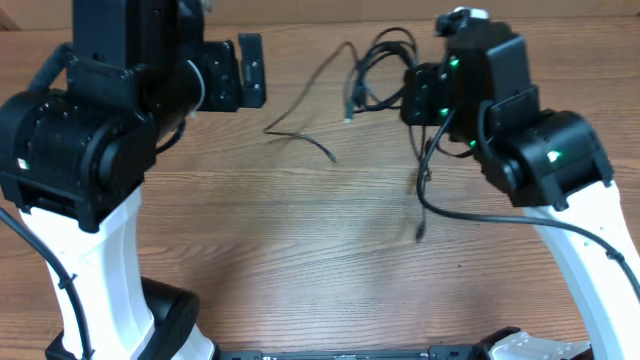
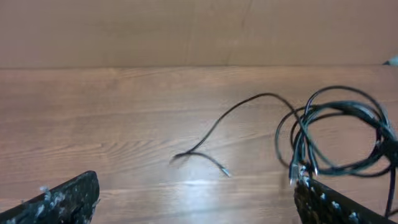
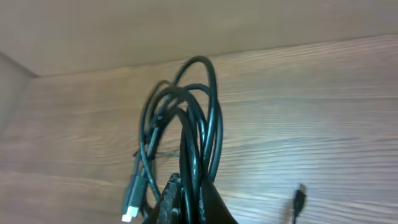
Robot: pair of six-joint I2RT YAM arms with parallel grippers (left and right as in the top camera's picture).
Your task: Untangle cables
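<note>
The cables show as a coiled black bundle [image 1: 382,62] at the back right of the wooden table and as loose strands. My right gripper [image 1: 405,98] is shut on the bundle; the right wrist view shows the loops [image 3: 185,118] rising out of the closed fingers [image 3: 186,202], with a white-tipped plug [image 3: 128,213] hanging to the left. One thin loose strand [image 1: 300,115] lies on the table between the arms. Another strand [image 1: 424,190] hangs down from the right gripper. My left gripper [image 1: 252,70] stands open and empty at the back left, apart from the strand [image 2: 214,130] and the bundle [image 2: 339,134].
The wooden table [image 1: 300,260] stretches toward the front. A wall or board [image 2: 186,31] closes off the far side. A small black plug end [image 3: 300,200] hangs in the air to the right of the held bundle.
</note>
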